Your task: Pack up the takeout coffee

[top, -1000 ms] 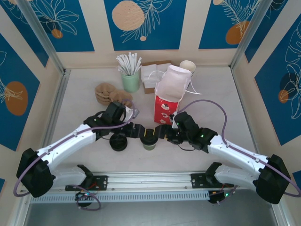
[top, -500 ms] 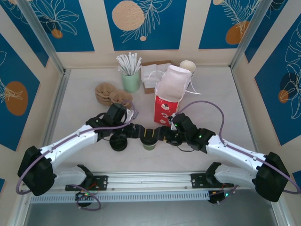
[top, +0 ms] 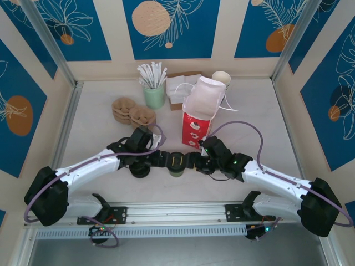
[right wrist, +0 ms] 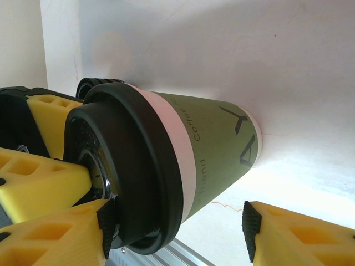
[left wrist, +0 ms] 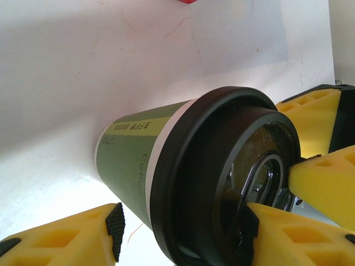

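Table [top: 249,111]: pale, carrying everything below.
Mint cup [top: 155,97]: upright at the back, stuffed with white sticks [top: 151,73].
Napkins [top: 180,88]: white, in a brown box just right of the mint cup.
Stacked cream cups [top: 221,77]: upright, right of the napkins.
Brown pulp trays [top: 133,112]: two stacks touching, in front of the mint cup.
Loose black lid [top: 139,169]: flat, near front.
Walls [top: 166,25]: blue panels, orange discs.

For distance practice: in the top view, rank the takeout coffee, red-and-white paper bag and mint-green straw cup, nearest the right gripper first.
1. takeout coffee, beside the right gripper
2. red-and-white paper bag, just behind
3. mint-green straw cup, far back-left
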Robot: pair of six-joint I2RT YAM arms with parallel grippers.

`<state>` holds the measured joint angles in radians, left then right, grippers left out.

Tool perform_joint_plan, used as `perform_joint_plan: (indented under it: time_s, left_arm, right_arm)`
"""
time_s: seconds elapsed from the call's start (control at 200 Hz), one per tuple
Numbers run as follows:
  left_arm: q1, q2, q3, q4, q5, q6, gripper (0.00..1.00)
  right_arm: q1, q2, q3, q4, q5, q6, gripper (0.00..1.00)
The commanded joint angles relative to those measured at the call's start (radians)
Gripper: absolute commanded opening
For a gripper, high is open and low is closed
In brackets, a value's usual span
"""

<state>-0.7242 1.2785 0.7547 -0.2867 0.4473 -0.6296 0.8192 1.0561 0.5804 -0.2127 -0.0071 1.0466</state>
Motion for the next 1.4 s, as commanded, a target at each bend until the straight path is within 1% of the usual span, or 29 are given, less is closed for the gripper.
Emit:
perform_joint_plan:
  time_s: [0.0,0.32,0.51,0.82,1.15,1.395]
  left_arm:
    - [-0.009,0.009,-0.016,-0.014,-0.009,-0.002,0.58]
    - [-0.009,0.027,0.025,-0.023,0.006,0.01,0.58]
    - [-0.008,0.051,0.061,-0.043,0.005,0.033,0.56]
    - [-0.008,0.075,0.061,-0.039,0.016,0.038,0.54]
    - [-0.008,0.082,0.073,-0.05,0.011,0.044,0.54]
    - [-0.007,0.09,0.089,-0.063,0.007,0.055,0.53]
  right_arm:
    - [0.008,-0.017,-0.018,-0.015,0.008,-0.012,0.64]
    - [-0.005,-0.021,0.019,-0.071,0.053,0.001,0.62]
    - [-0.036,-0.016,0.022,-0.064,0.031,0.001,0.61]
    - [-0.097,0.012,0.054,-0.052,-0.018,-0.035,0.63]
    - [-0.1,0.079,0.088,-0.033,-0.065,-0.064,0.64]
    - [-0.101,0.091,0.066,-0.044,-0.032,-0.048,0.63]
